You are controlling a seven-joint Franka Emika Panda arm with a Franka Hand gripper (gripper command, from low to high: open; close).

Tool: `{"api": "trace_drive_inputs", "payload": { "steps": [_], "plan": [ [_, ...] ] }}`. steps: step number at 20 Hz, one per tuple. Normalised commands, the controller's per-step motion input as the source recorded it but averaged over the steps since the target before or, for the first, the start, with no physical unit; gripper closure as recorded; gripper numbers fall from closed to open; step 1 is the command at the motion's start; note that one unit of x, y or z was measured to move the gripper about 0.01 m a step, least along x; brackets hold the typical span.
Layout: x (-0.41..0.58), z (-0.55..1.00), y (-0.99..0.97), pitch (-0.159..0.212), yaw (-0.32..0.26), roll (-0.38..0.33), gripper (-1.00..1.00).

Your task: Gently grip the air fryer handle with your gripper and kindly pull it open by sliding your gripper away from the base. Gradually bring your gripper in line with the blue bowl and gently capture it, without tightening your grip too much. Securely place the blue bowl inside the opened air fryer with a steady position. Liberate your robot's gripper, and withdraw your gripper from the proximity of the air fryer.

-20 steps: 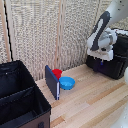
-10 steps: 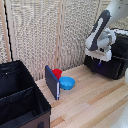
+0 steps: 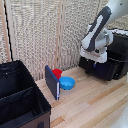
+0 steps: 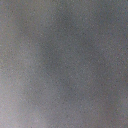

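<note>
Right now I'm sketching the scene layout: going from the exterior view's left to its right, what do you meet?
Black fabric bin → dark blue flat panel → blue bowl → gripper → air fryer. The red round object sits behind the panel and bowl, so I leave it out.

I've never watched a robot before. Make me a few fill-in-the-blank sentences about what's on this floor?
1. The small round bowl on the wooden floor is ____ in colour.
2. The round object just behind the bowl is ____.
3. The robot arm hangs in front of the ____ air fryer.
4. The wrist view shows only a ____ blur.

Missing words: blue; red; black; grey
</note>
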Motion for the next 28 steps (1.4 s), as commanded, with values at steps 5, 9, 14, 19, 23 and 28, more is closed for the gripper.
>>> {"api": "trace_drive_inputs", "payload": {
  "steps": [5, 9, 14, 19, 23, 28],
  "plan": [
    [-0.104, -0.35, 0.44, 0.0, 0.002, 0.0, 1.0],
    [-0.029, -0.46, 0.39, -0.027, -0.007, 0.0, 1.0],
    [0.0, -0.33, 0.35, -0.089, -0.075, -0.038, 1.0],
    [-0.174, -0.12, 0.55, -0.155, -0.014, -0.079, 1.0],
    [-0.293, 0.0, 0.62, 0.0, 0.082, -0.002, 1.0],
    [-0.102, 0.09, 0.47, 0.007, 0.119, -0.008, 1.0]
  ]
}}
